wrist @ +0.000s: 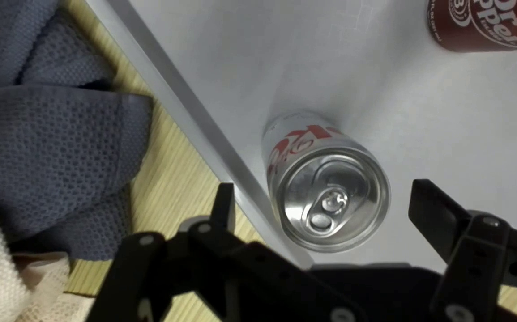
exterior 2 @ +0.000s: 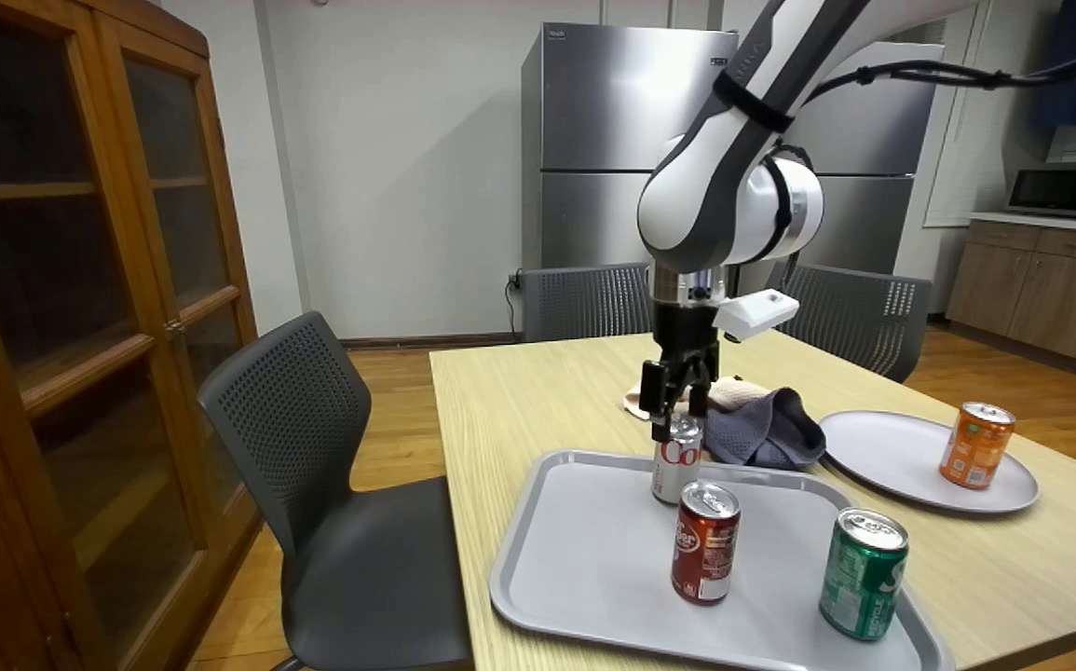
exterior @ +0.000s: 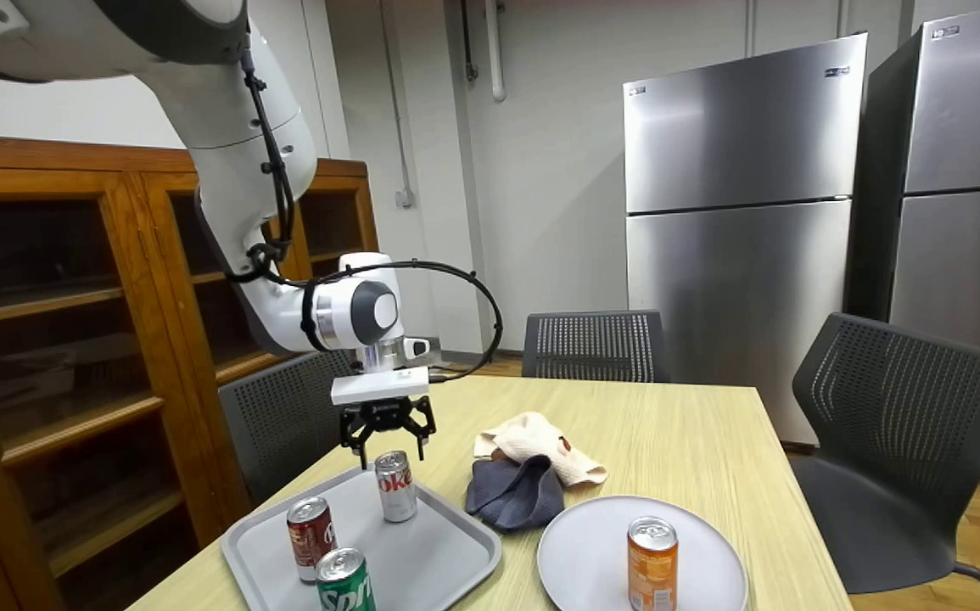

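Just below our wide-spread black two-fingered pincer (exterior: pixel 392 461), the silver metal can (exterior: pixel 396 494), seemingly untouched, stands upright near the far edge of the grey plastic tray (exterior: pixel 434 556).

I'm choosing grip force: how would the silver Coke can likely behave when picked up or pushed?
Standing upright and narrow on the tray, the silver Coke can might tip if pushed high, then roll on its rounded side. Its smooth metal could slip in a loose grip.

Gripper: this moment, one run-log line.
gripper: open, holding nothing | nearest: upright silver metal Coke can | support: rectangular grey tray | also on tray: dark-red metal Dr Pepper can, green metal Sprite can
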### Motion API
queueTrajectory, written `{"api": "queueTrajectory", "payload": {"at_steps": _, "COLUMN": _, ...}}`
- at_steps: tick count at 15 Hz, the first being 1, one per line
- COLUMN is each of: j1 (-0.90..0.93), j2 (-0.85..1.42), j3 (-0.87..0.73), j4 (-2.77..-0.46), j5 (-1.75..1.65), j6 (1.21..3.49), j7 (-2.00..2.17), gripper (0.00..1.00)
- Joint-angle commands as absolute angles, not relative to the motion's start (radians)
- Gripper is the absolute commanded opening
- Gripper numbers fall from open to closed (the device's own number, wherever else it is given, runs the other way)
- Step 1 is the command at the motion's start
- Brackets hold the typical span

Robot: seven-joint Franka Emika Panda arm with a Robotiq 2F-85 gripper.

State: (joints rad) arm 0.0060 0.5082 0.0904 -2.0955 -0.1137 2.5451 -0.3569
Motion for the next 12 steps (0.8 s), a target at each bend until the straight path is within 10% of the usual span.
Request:
{"api": "queueTrajectory", "payload": {"at_steps": 1, "j1": 0.028, "j2": 0.531, "j3": 0.071, "j4": -2.071, "j5": -0.150, "j6": 2.527, "j7": -0.317, "gripper": 1.00}}
{"api": "queueTrajectory", "payload": {"at_steps": 10, "j1": 0.030, "j2": 0.552, "j3": 0.064, "j4": -2.071, "j5": -0.155, "j6": 2.527, "j7": -0.314, "gripper": 1.00}}
{"api": "queueTrajectory", "payload": {"at_steps": 11, "j1": 0.030, "j2": 0.553, "j3": 0.065, "j4": -2.071, "j5": -0.155, "j6": 2.531, "j7": -0.316, "gripper": 0.75}}
{"api": "queueTrajectory", "payload": {"at_steps": 12, "j1": 0.030, "j2": 0.554, "j3": 0.064, "j4": -2.071, "j5": -0.156, "j6": 2.532, "j7": -0.316, "gripper": 0.74}}
